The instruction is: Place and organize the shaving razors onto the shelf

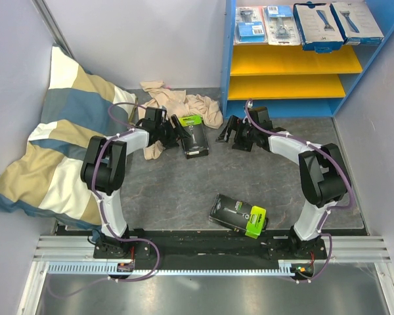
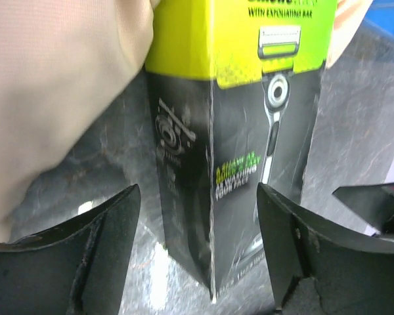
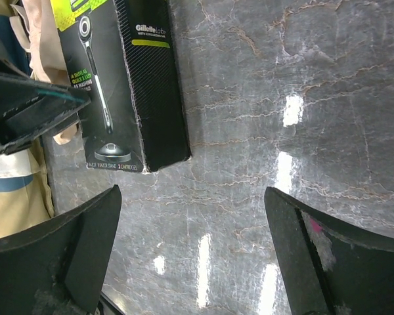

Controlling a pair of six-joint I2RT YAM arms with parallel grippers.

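Black box (image 1: pixel 194 136), upper centre of the tabletop (image 1: pixel 262 174): your left hand (image 2: pixel 197 200) straddles it, fingers apart, no grip yet. Your right hand (image 3: pixel 192 197) gapes empty. Step: pickup. Next, you clamp squarely, then carry toward the shelf (image 1: pixel 289 60), upper right.

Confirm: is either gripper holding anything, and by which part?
Nothing held. Left gripper straddles the black box by the cloth, jaws open around its dark part; right gripper open, empty.

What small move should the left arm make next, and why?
Probably close the left gripper on the black box. Its fingers stand open around the box's near end and do not seem to pinch it yet. The box must be held before it can go to the shelf.
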